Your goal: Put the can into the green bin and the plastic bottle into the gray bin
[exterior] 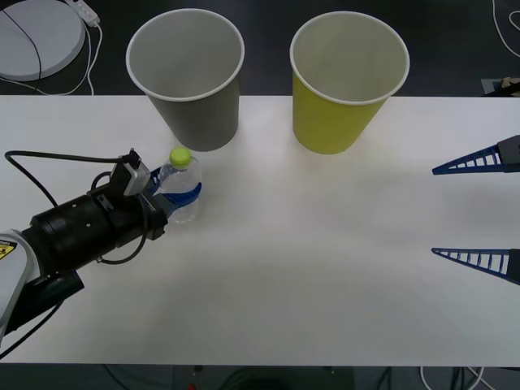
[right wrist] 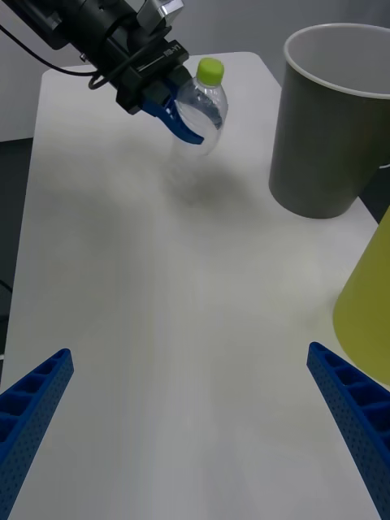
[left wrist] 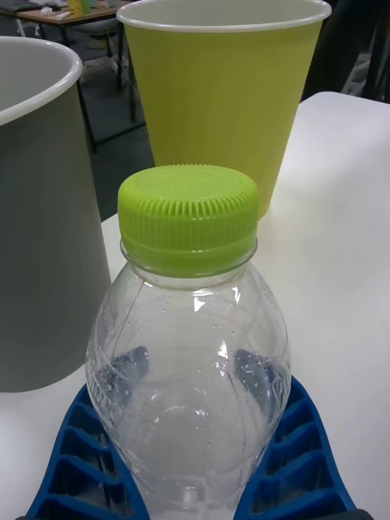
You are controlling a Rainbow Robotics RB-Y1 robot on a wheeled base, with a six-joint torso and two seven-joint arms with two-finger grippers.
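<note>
- Clamping the bottle (exterior: 180, 185) by its body, the left gripper (exterior: 183, 195) has its blue fingers (left wrist: 81, 455) bowed round both sides of the clear plastic, below the lime-green cap (left wrist: 188, 218).
- The bottle stands upright, long axis vertical, cap on top; the right wrist view suggests it may be just off the table (exterior: 309, 268), with a soft shadow under it, though contact cannot be ruled out.
- The gray bin (exterior: 188, 77) lies just beyond the bottle, a little toward the robot's right, close but apart from it; its rim is higher than the cap. So the coming move turns on a lift above that rim and a short carry forward.
- The green bin (exterior: 348, 80) stands beside the gray one, farther to the right and well apart from the bottle.
- What shows of each bin's inside is bare; the bottoms are hidden.
- The left arm is much the nearer to the gray bin.
- The right gripper (exterior: 479, 207) waits at the right edge of the table, its fingers spread wide with nothing between them.
- No can is seen on the table.
</note>
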